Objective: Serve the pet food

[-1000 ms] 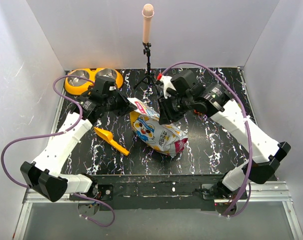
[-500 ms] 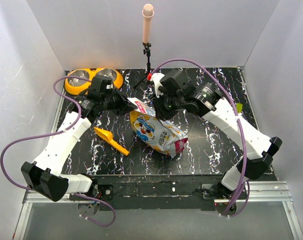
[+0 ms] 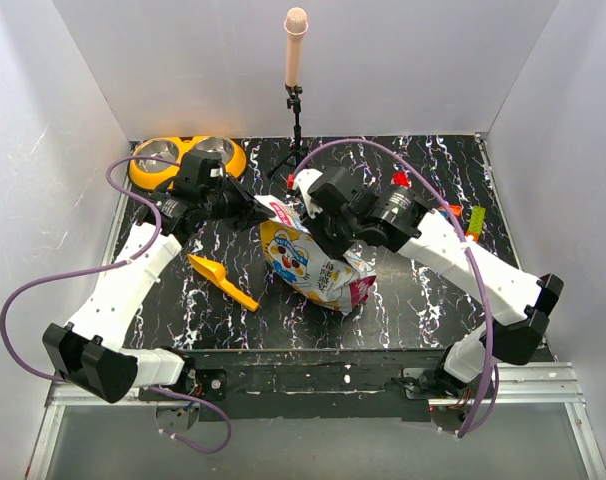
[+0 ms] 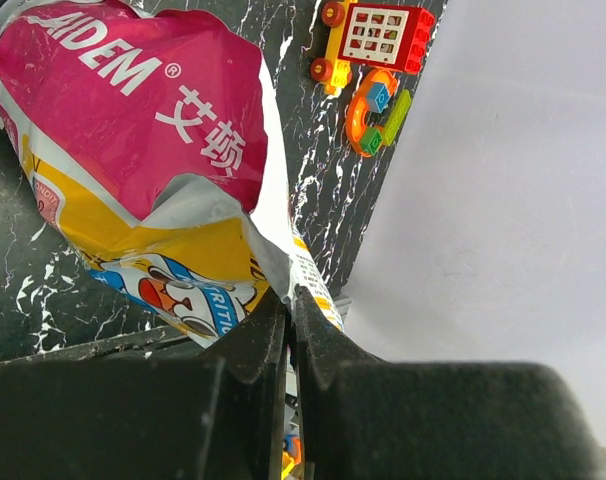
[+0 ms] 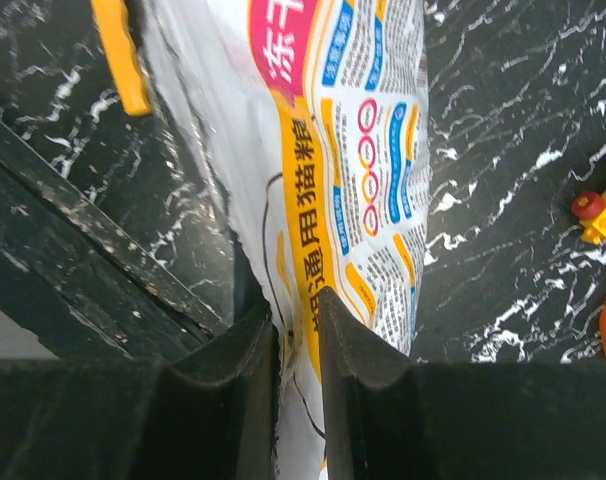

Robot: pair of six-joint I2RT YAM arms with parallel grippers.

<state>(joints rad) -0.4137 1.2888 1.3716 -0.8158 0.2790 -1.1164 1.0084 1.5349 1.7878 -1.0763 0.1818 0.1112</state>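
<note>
The crinkly white pet food bag (image 3: 313,265) with colourful print and a magenta band lies at the table's middle. The kibble is hidden inside it. My left gripper (image 3: 255,207) is shut on the bag's top left edge; in the left wrist view its jaws (image 4: 291,300) pinch the thin white edge below the magenta panel (image 4: 143,120). My right gripper (image 3: 318,228) is at the bag's top right edge; in the right wrist view its jaws (image 5: 298,315) stand close together with the bag's wall (image 5: 353,150) between them.
A yellow-orange scoop (image 3: 223,280) lies left of the bag and shows in the right wrist view (image 5: 118,50). The orange double bowl (image 3: 188,160) sits at the back left. A microphone stand (image 3: 296,110) stands at the back centre. Toy bricks (image 3: 463,215) lie at the right.
My right arm has turned a little, its gripper still at the bag's top right edge. The left gripper has kept its hold and hardly moved.
</note>
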